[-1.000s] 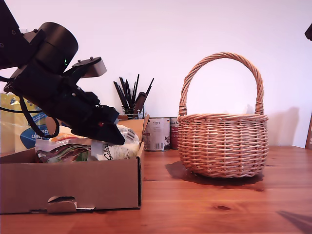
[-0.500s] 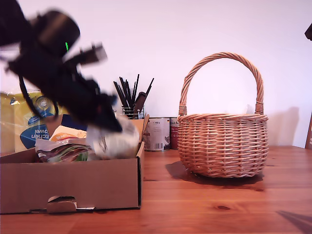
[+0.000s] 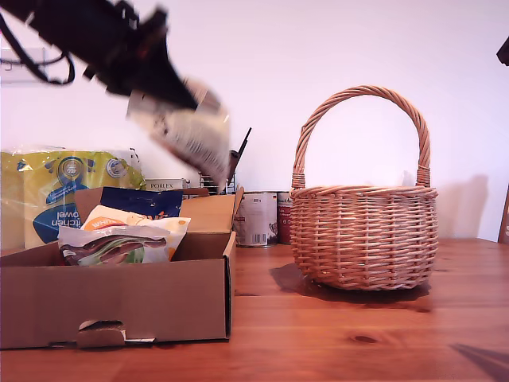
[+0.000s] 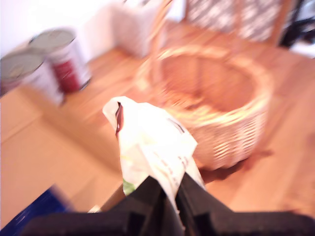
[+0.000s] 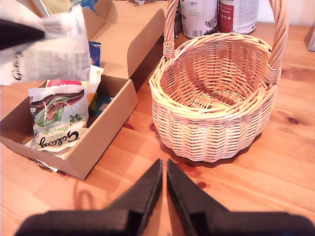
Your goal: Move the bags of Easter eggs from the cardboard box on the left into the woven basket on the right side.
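My first claw (image 4: 170, 194) is clamped on a cream Galaxy bag (image 3: 187, 131) high above the cardboard box (image 3: 119, 298); the thin pinch could slip before reaching the woven basket (image 3: 364, 235). My second claw (image 5: 164, 169) rests closed, holding nothing.

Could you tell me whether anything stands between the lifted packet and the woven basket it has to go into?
Nothing visible does. My first gripper holds the cream packet above the cardboard box, and the air across to the woven basket is free; its arched handle spans the empty opening.
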Available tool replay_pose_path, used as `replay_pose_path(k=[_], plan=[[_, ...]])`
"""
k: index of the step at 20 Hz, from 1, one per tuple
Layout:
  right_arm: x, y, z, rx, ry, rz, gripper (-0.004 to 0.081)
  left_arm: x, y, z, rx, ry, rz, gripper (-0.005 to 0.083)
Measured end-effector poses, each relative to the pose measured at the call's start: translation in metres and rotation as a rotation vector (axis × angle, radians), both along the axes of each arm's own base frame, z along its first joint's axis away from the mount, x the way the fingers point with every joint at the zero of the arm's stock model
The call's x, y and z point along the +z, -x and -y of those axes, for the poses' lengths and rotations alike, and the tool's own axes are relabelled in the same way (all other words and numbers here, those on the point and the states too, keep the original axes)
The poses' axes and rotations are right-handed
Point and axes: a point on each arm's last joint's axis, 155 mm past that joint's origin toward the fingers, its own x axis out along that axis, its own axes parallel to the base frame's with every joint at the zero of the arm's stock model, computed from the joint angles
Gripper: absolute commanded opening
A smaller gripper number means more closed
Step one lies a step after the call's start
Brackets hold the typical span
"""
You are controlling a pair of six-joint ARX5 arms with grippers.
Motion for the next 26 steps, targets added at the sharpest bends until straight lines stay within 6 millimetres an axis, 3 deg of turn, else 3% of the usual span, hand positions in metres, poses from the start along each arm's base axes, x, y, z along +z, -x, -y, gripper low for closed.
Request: replay_pose_path(k=[3, 6, 10, 13, 17, 19, 24, 26], plan=[[-0.005, 0.003, 0.001, 0.001, 0.006, -0.024, -0.0013, 0.006, 0.025, 0.032, -0.096, 0.019, 0.015, -0.0021], [-0.016, 0.009, 0.002, 0.001, 0.018, -0.073, -0.0013, 0.028, 0.046, 0.065, -0.176, 0.083, 0.085, -0.0021], [-0.016, 0.014, 0.003, 0.001, 0.020, -0.081, -0.0013, 0.049, 0.054, 0.090, -0.196, 0.139, 0.183, -0.0021], [-0.006, 0.018, 0.005, 0.001, 0.011, -0.046, -0.0013, 0.040, 0.036, 0.107, -0.182, 0.168, 0.227, -0.0021], [-0.004, 0.019, 0.005, 0.001, 0.010, -0.041, -0.0013, 0.004, 0.005, 0.134, -0.160, 0.145, 0.211, -0.0021], [-0.004, 0.019, 0.005, 0.001, 0.011, -0.043, -0.0013, 0.010, -0.017, 0.152, -0.141, 0.160, 0.237, -0.0021], [-0.004, 0.019, 0.005, 0.000, 0.010, -0.041, -0.0013, 0.050, -0.055, 0.187, -0.132, 0.219, 0.322, -0.0021], [-0.004, 0.019, 0.005, 0.000, 0.011, -0.041, -0.0013, 0.039, -0.068, 0.198, -0.126, 0.198, 0.327, -0.0021]])
